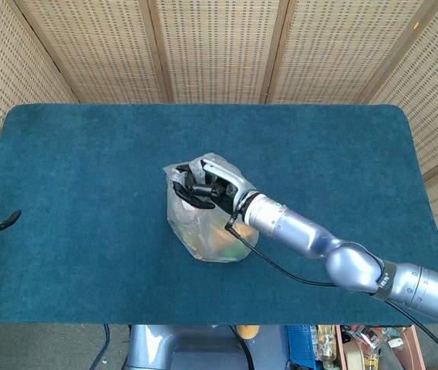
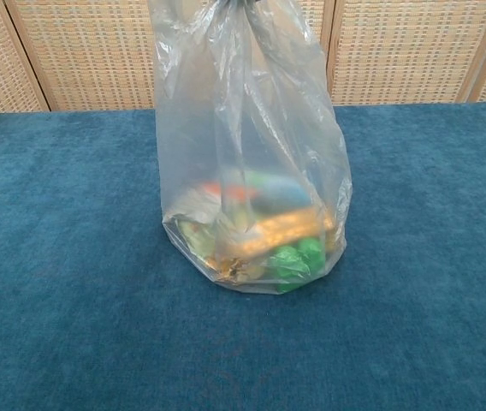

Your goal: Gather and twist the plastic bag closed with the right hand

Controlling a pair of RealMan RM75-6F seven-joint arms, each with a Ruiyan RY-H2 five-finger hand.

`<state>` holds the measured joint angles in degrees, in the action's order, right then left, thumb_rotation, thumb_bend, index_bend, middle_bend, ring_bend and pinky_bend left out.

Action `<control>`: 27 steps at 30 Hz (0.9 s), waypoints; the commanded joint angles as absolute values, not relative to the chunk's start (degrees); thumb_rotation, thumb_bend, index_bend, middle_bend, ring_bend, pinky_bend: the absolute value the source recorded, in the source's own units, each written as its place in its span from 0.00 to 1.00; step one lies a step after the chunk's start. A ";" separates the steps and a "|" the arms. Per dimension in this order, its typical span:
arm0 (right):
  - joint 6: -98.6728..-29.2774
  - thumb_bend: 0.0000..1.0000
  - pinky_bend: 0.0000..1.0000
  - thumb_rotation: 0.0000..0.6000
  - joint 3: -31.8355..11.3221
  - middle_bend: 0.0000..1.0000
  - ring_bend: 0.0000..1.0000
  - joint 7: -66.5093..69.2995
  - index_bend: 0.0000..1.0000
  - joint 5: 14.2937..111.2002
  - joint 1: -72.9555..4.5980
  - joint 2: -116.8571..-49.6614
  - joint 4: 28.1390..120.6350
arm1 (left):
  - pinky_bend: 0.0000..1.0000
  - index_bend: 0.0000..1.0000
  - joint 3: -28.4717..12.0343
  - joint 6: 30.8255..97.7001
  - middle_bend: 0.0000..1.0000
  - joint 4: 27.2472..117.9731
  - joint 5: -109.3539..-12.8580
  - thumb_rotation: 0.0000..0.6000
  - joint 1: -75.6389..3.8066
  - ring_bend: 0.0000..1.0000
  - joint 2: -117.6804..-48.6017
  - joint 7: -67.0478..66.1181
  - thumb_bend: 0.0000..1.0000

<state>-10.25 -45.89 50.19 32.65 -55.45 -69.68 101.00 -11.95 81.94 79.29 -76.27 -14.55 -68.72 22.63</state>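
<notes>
Right hand [image 1: 206, 185] grips the gathered neck of the plastic bag [image 2: 251, 171], fingers closed on the film. Bag stands upright mid-counter [image 1: 80, 193], at 9 o'clock of the forearm.

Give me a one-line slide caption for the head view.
Right hand grips the gathered top of a clear plastic bag of small items on the blue table.
</notes>
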 commanded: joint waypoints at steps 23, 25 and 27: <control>-17.59 1.00 1.00 1.00 -39.74 0.87 0.88 48.72 0.71 19.36 -68.72 -57.18 106.35 | 0.00 0.00 -12.11 76.78 0.00 89.74 -67.87 1.00 -13.28 0.00 -63.15 7.99 0.21; -18.33 1.00 1.00 1.00 -39.36 0.87 0.88 48.56 0.71 17.77 -70.24 -55.88 106.78 | 0.00 0.00 -12.34 76.60 0.00 90.49 -67.39 1.00 -13.23 0.00 -62.80 7.78 0.21; -18.89 1.00 1.00 1.00 -39.21 0.87 0.88 48.53 0.71 16.37 -71.52 -54.86 107.12 | 0.00 0.00 -12.46 76.40 0.00 90.69 -67.14 1.00 -13.20 0.00 -62.67 7.91 0.21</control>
